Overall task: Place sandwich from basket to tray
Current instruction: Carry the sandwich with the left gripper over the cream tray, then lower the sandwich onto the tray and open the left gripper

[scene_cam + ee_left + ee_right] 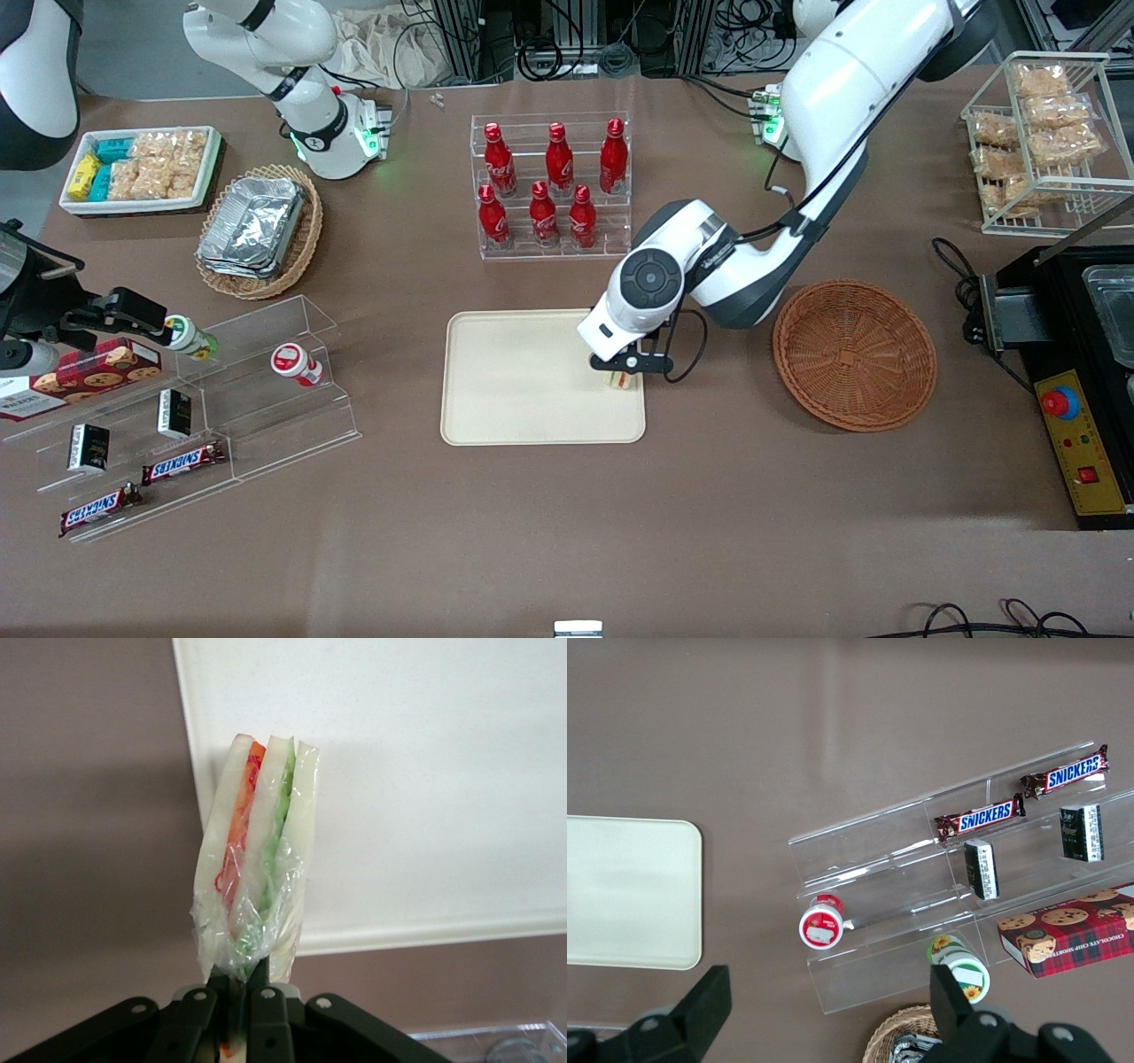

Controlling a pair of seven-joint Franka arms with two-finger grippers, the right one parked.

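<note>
The tray (523, 381) is flat, smooth cream plastic, rectangular with rounded corners and a low rim. At its 3 o'clock on the brown tabletop sits the basket (855, 354), round, shallow, reddish-brown woven wicker, with nothing in it.

The gripper (631, 365) hangs over the tray's edge nearest the basket, at about 3 o'clock from the tray's centre. Its black fingers (266, 1014) are closed on the sandwich (257, 864), pinching the gathered wrap at the wedge's narrow end. The sandwich is one triangular wedge in crinkled clear film: three pale bread slices on edge, an orange-red layer in one gap and a green layer in the other. In the wrist view it hangs over the tray's corner, partly over cream plastic and partly over bare table. In the front view only a small green and pale patch (623, 381) shows under the fingers.

At the tray's 12 o'clock, a clear tiered rack (552, 186) holds six glossy red bottles (543, 213), three per row. At about 9 o'clock, a clear stepped stand (266, 390) carries two Snickers bars (182, 462) and two small dark packets (174, 413).
</note>
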